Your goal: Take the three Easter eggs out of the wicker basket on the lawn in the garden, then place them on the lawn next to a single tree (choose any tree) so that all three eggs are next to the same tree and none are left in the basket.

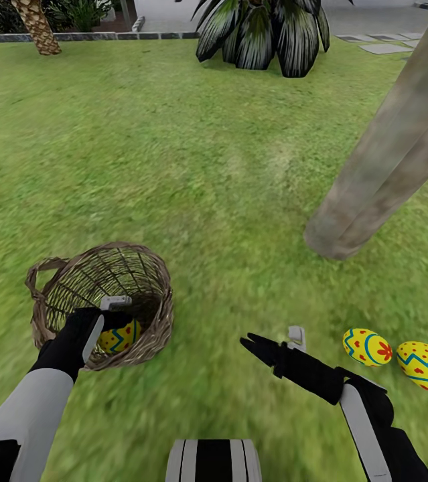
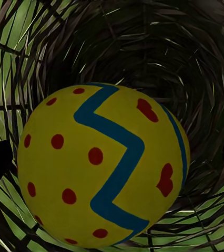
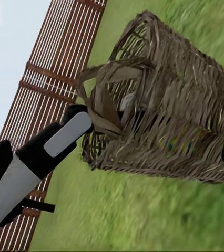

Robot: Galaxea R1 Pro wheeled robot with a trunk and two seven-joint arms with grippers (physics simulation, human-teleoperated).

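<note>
Black left gripper (image 1: 114, 320): inside tan woven wicker basket (image 1: 148, 268), fingers straddling last yellow egg with red dots and blue zigzag (image 2: 104, 165); clamped or not, cannot tell.
Black right gripper (image 1: 275, 340): spread, empty, low over green lawn (image 1: 173, 147).
Placed eggs: two yellow painted eggs (image 1: 368, 347) (image 1: 422, 364) on grass near grey-brown tree trunk (image 1: 381, 167).
Risk: a pull could drag the upright basket, or the round egg could squirt from the pads.
</note>
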